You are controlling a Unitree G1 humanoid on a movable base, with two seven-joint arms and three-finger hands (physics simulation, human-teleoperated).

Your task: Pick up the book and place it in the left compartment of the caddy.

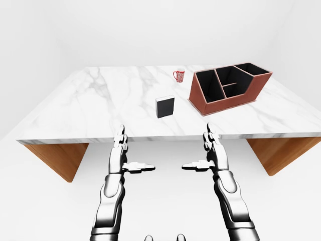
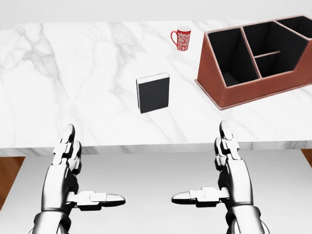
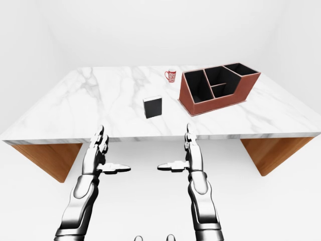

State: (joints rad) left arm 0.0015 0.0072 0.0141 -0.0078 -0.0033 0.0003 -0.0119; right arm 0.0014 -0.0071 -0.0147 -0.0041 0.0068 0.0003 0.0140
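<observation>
A black book (image 2: pixel 153 93) stands upright near the middle of the marble table (image 2: pixel 73 73). To its right sits a red-brown caddy (image 2: pixel 258 58) with black compartments; its left compartment (image 2: pixel 225 59) is the large one nearest the book. Both hands hover below the table's near edge, apart from everything. My left hand (image 2: pixel 83 175) is open, fingers pointing up and thumb stretched inward. My right hand (image 2: pixel 214 170) mirrors it, also open and holding nothing.
A red patterned mug (image 2: pixel 182 38) stands beyond the book, left of the caddy. The table rests on wooden supports (image 1: pixel 57 158) at both ends. White floor and walls surround it.
</observation>
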